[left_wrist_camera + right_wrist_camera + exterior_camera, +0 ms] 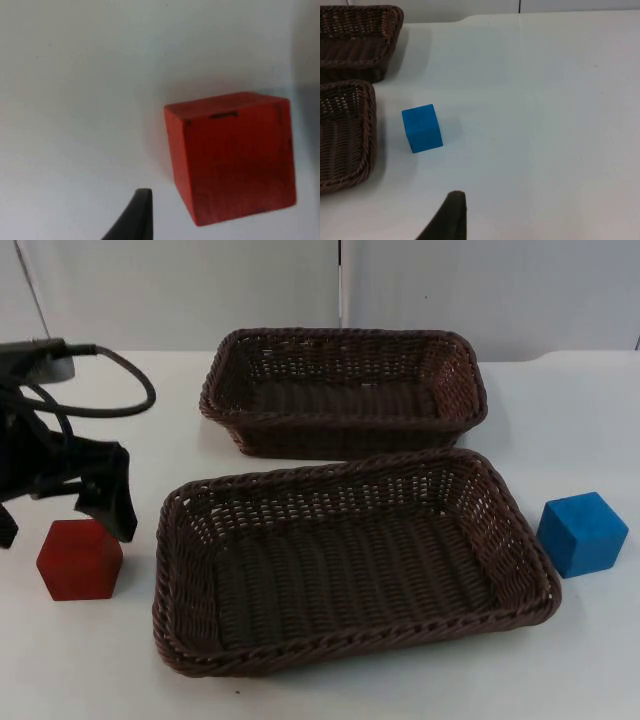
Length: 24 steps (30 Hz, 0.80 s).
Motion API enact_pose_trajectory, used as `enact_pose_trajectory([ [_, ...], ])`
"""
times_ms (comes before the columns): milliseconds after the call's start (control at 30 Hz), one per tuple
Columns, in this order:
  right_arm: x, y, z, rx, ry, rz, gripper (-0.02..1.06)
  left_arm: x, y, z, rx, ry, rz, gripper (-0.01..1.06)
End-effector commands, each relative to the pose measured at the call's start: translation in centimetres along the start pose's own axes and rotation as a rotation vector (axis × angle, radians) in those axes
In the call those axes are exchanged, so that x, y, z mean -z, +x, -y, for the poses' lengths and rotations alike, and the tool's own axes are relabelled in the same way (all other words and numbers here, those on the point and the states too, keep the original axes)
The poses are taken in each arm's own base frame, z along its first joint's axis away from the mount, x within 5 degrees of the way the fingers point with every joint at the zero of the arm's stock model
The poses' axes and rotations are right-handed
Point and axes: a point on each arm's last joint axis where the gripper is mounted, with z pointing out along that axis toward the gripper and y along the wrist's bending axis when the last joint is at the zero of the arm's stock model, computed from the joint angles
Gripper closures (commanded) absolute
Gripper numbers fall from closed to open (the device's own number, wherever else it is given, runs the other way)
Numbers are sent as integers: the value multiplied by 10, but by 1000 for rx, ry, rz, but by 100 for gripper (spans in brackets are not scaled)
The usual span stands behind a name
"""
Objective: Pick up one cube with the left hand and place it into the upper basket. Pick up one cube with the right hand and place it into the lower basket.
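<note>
The white table (590,640) is smooth and flat, and it ends at a grey wall (480,290) at the back.

Two brown woven baskets sit in the middle of the table. Both are long boxes with low sides and bumpy, braided rims. The lower basket (350,640) is nearer the front edge and looks bigger. The upper basket (345,430) is just behind it, closer to the wall. Neither basket has anything in it.

The left claw (100,502) is black and hangs near the left edge of the table, just above and behind the red cube (80,560). It holds nothing. Its fingers are far apart. The red cube is a smooth block with sharp corners. It sits on the table, to the left of the lower basket and apart from it.

The blue cube (582,533) is a smooth block too. It sits on the table, just beside the lower basket's right side. The right claw's (451,217) black tip is above bare table, apart from the blue cube. I cannot tell if it is open or closed.
</note>
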Motion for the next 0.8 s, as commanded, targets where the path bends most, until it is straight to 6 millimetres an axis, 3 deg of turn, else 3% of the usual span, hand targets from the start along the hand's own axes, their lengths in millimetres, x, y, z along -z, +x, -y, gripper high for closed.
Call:
enact_pose_trajectory([
  [0, 0, 0, 0, 0, 5, 4, 0, -10, -1, -1, 0, -14, 14, 0],
  [767, 0, 0, 0, 0, 5, 4, 0, -48, -4, -11, -10, -58, 29, 0],
])
